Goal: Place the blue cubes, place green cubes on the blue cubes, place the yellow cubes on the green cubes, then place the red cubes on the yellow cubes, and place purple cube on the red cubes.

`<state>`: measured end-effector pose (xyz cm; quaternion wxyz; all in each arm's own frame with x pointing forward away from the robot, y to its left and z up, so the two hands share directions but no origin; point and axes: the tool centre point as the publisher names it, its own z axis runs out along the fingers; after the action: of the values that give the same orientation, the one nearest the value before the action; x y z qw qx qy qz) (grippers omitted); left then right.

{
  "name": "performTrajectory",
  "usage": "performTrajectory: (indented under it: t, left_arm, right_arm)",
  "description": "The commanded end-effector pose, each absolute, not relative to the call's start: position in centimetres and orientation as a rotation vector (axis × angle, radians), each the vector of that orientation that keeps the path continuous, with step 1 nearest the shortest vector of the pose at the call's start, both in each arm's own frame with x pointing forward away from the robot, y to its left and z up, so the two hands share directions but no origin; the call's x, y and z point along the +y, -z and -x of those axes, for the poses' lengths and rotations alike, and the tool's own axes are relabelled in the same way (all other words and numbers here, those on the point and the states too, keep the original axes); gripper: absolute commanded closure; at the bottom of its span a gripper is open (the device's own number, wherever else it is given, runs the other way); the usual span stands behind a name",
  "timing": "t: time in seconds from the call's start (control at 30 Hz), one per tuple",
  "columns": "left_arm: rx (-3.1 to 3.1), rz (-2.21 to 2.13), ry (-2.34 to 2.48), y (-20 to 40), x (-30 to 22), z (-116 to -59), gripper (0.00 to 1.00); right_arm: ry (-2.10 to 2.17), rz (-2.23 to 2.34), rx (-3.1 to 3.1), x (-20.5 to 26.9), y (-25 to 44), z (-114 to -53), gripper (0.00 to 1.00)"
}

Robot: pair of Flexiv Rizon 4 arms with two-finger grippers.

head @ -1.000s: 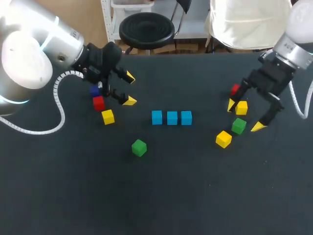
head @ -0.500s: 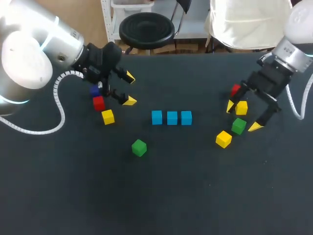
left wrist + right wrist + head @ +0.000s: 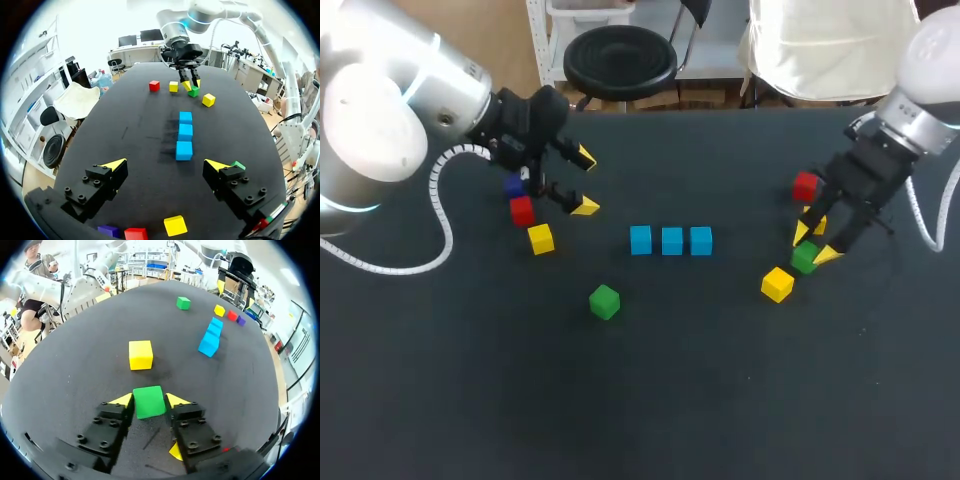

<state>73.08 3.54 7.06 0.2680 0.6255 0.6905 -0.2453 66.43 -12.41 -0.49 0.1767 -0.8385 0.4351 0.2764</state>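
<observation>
Right pincer [image 3: 814, 244] pinching green cube [image 3: 148, 401] from both sides, low over tabletop [image 3: 720, 400]. Just ahead of fingers, yellow cube [image 3: 140, 354]; behind pincer, second yellow cube [image 3: 173, 86] and red cube [image 3: 805, 186]. Mid-tabletop, three blue cubes [image 3: 671, 240] in close-set row, loose green cube [image 3: 605, 301] near them. Left pincer [image 3: 585, 182] spread, holding nothing, beside purple cube [image 3: 513, 186], left red cube [image 3: 522, 210] and left yellow cube [image 3: 541, 238].

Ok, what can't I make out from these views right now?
- Head view: purple cube half hidden behind the left claw.
- Head view: one yellow cube mostly behind the right claw, which is shut on a green cube.
- Left wrist view: purple cube and the red cube beside it are cut off at the edge.
</observation>
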Motion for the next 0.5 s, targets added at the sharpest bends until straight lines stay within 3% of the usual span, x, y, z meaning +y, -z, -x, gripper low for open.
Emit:
performTrajectory:
  t: [0.03, 0.1, 0.5]
  left_arm:
    - [1.863, -1.688, 0.659, -7.1, 3.6, -73.0, 0.0]
    - [1.863, -1.688, 0.659, -7.1, 3.6, -73.0, 0.0]
    - [1.863, -1.688, 0.659, -7.1, 3.6, -73.0, 0.0]
  right_arm:
    - [-0.764, 2.372, 1.238, -12.3, 0.3, -66.2, 0.91]
    - [-0.753, 2.359, 1.254, -12.2, 0.1, -66.1, 1.0]
    - [-0.653, 2.096, 1.631, -9.6, -1.0, -66.4, 1.0]
